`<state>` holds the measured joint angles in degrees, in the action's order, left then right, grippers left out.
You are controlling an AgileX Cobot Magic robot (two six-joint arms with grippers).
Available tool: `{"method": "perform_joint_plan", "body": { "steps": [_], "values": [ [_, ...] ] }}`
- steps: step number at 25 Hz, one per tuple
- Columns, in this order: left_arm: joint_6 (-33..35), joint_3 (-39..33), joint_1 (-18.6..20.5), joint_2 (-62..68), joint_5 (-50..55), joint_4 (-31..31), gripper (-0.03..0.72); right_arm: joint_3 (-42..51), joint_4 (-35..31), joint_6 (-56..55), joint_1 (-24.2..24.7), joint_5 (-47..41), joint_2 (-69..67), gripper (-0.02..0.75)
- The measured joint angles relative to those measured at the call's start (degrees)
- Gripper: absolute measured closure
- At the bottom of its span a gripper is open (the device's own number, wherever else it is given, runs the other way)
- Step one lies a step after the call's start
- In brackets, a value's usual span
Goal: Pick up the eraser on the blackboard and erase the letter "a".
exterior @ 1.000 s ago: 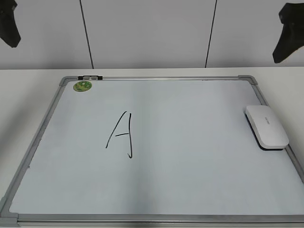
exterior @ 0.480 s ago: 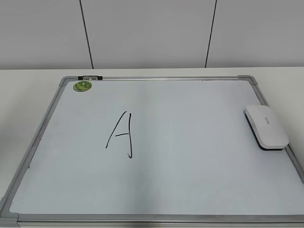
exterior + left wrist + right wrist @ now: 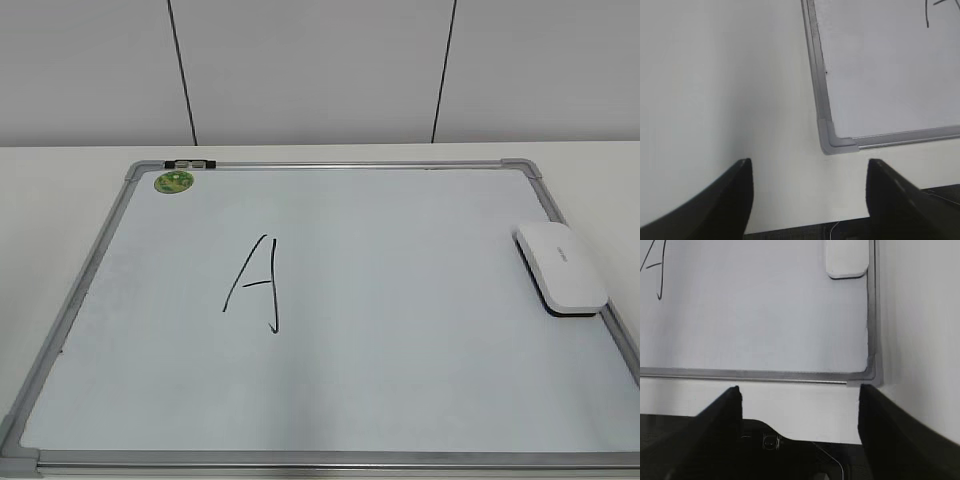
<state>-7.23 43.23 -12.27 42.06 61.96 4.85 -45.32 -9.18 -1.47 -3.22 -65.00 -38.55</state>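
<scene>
Lying flat: one whiteboard (image 3: 400, 350) on the table (image 3: 60, 180). One letter (image 3: 255, 285), left of centre. One eraser (image 3: 560, 267) at the right frame edge, well apart from both grippers. Left gripper (image 3: 807, 192): jaws wide apart, empty, off the board's near-left corner. Right gripper (image 3: 800, 417): likewise, near the near-right corner. A second ago both arms showed in the exterior view; now neither does.
</scene>
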Motion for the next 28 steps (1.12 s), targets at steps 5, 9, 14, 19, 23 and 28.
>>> {"method": "perform_joint_plan", "body": {
  "steps": [5,9,14,19,23,28],
  "values": [
    [0.00,-6.57,-0.93,-6.64,-0.91,0.00,0.174,8.68,-0.03,0.22,0.00,-0.23,11.65,0.202],
    [0.00,-8.31,-2.56,-14.31,-0.91,0.25,0.174,10.41,0.60,2.19,0.00,-1.15,19.04,0.202],
    [-0.04,-9.74,-3.07,-21.81,-0.91,1.95,0.174,10.79,3.91,3.60,0.00,-1.93,22.74,0.202],
    [-0.04,-12.97,-4.40,-24.11,0.89,2.04,0.177,14.35,4.60,3.81,-0.38,-1.93,23.55,0.202],
    [-0.04,-13.34,-5.84,-24.56,1.03,2.04,0.188,17.25,5.16,3.89,-1.22,-1.13,23.55,0.202],
    [-0.04,-13.67,-6.36,-24.56,0.82,2.04,0.192,17.36,5.34,3.89,-1.22,-0.16,23.55,0.202]
  ]
}}
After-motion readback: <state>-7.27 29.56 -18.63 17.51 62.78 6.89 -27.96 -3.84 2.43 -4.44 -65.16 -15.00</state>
